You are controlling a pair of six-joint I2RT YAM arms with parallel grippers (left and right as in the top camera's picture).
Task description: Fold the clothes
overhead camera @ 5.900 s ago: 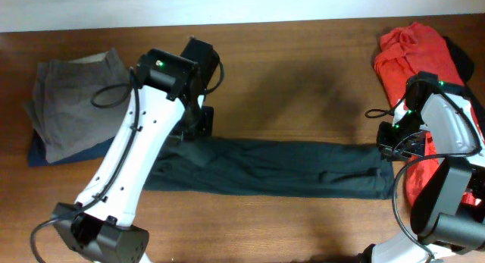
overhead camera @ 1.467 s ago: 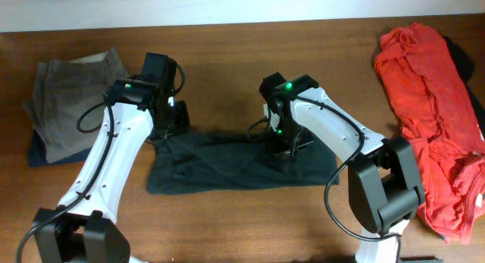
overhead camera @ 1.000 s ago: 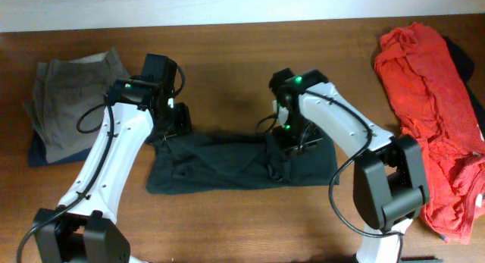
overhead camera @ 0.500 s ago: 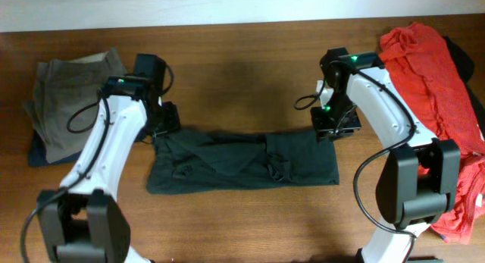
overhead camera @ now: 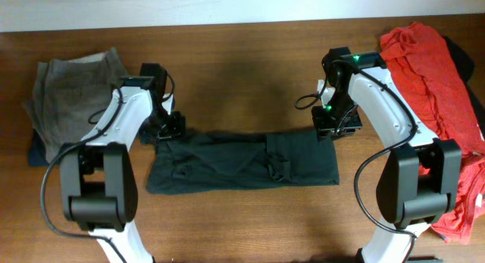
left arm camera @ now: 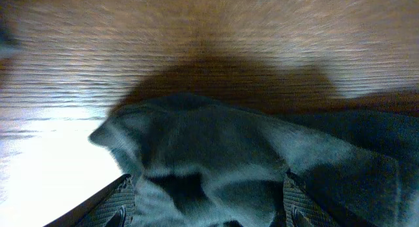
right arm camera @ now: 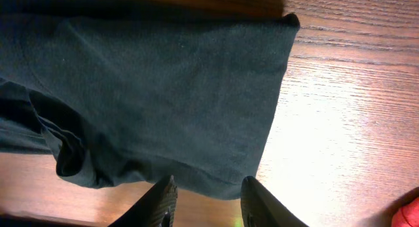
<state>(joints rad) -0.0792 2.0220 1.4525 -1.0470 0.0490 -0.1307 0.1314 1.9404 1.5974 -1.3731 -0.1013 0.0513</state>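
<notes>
The clothes, dark charcoal trousers (overhead camera: 242,161), lie folded across the middle of the wooden table, with loose creases near the centre. My left gripper (overhead camera: 168,128) hovers at their upper left corner. In the left wrist view its jaws (left arm camera: 209,197) stand wide apart over a bunched hump of the fabric (left arm camera: 229,142), which is not pinched. My right gripper (overhead camera: 333,129) sits at the upper right corner. In the right wrist view it (right arm camera: 211,191) is open, with bare wood between its fingers and the trousers' folded edge (right arm camera: 150,83) just beyond the tips.
Folded grey-khaki trousers (overhead camera: 72,96) rest on a navy garment (overhead camera: 38,153) at the far left. A heap of red clothes (overhead camera: 428,73) covers the right end of the table, and a red scrap (right arm camera: 409,217) shows in the right wrist view.
My right gripper has left the middle of the trousers, where the leg was folded over, and gone to their right edge. My left gripper has opened wider at the left corner.
</notes>
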